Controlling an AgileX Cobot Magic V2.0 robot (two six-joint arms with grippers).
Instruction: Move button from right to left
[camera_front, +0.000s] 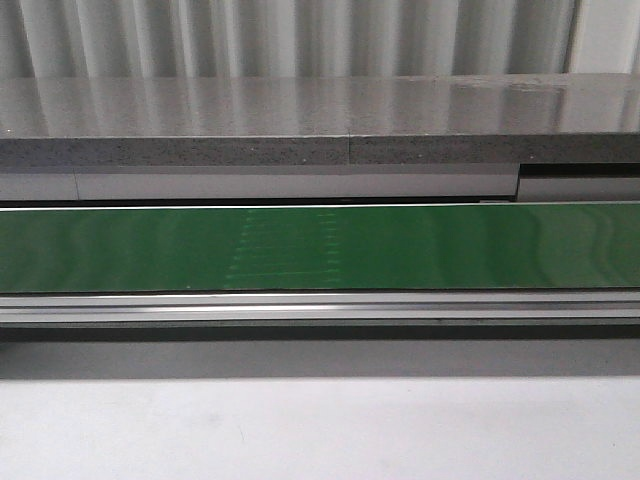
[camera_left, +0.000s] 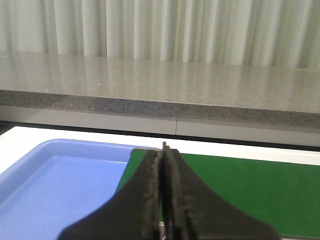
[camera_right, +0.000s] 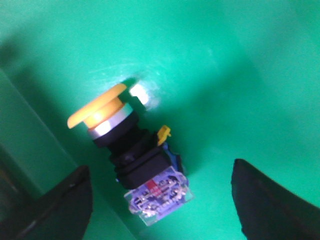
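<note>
Yellow-capped button (camera_right: 131, 160) lies on its side on a green surface, between the right gripper (camera_right: 162, 200)'s spread fingers, untouched; fingertips in view. Left gripper (camera_left: 165, 150) closed, empty, over blue tray (camera_left: 60, 175) and belt (camera_left: 250, 195). Front view shows neither.

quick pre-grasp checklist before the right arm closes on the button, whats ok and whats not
1. Right gripper open: ok, its fingers stand wide apart.
2. Button between the fingers: ok, it lies roughly centred, on its side on a green surface.
3. Fingers touching the button: not ok, both are still apart from it.
4. Yellow cap unobstructed: ok.
5. Left gripper ready to receive: not ok, it is shut, empty, above the green belt beside the blue tray.
6. Button seen from the front view: cannot tell, neither it nor the arms appear there.
</note>
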